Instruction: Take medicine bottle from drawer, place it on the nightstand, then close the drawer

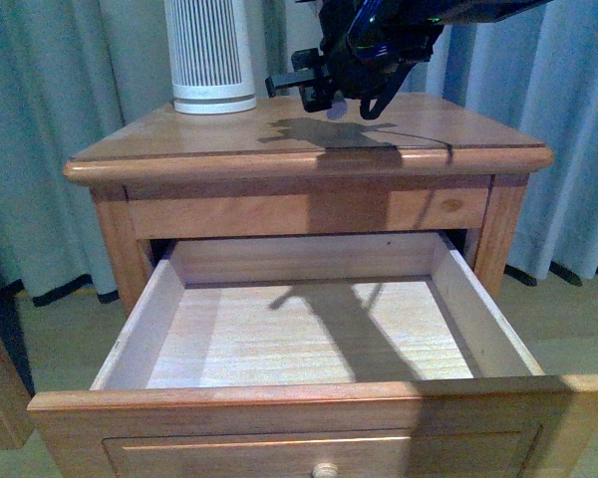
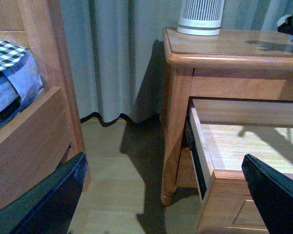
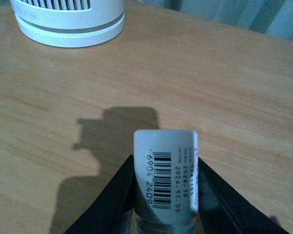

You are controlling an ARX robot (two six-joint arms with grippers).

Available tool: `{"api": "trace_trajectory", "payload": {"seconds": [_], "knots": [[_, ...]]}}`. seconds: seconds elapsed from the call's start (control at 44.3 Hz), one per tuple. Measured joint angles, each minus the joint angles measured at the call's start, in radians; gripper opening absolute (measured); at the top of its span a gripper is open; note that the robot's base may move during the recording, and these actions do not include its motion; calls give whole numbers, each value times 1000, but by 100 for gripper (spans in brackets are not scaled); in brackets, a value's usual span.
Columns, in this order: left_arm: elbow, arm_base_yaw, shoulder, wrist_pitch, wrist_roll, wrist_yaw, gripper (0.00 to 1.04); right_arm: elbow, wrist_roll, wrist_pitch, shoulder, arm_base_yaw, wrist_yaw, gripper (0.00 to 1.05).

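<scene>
The right tool [image 3: 166, 163] has its two dark fingers closed on the medicine bottle [image 3: 166, 183], gripping its barcode label from either side. The bottle's long axis runs along the fingers, and its blunt white end juts beyond the tips toward the wood. That smooth, matt plastic cylinder hangs clear of the surface [image 3: 244, 87], with its shadow lying just beyond it, so setting down looks like a short straight drop onto varnished, fine-grained timber. The ribbed white device [image 1: 210, 55] stands well apart at the back corner. Lower, the drawer [image 1: 140, 339] is pulled out, its pale bare-wood inside empty. The left tool [image 2: 164, 161] idles beside the nightstand [image 1: 115, 239], spread wide and holding nothing.
</scene>
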Motion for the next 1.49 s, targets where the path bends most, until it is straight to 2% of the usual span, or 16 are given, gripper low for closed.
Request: {"api": "trace_trajectory", "payload": {"seconds": [0.158, 0.293, 0.429, 0.677, 0.947, 1.15, 1.398, 1.489], "knots": [[0, 0, 0, 0, 0, 0, 98, -2, -1, 12, 0, 0, 3, 57], [0, 0, 0, 0, 0, 0, 98, -92, -2, 75, -47, -7, -9, 83], [0, 0, 0, 0, 0, 0, 98, -173, -1, 120, -103, -16, -24, 99], [0, 0, 0, 0, 0, 0, 98, -435, 3, 226, -361, -54, -40, 98], [0, 0, 0, 0, 0, 0, 98, -818, 106, 234, -706, -71, -113, 98], [0, 0, 0, 0, 0, 0, 98, -1153, 196, 230, -974, -38, -159, 98], [0, 0, 0, 0, 0, 0, 98, -1461, 305, 229, -1158, 35, -143, 98], [0, 0, 0, 0, 0, 0, 98, -1574, 351, 229, -1204, 77, -124, 83]]}}
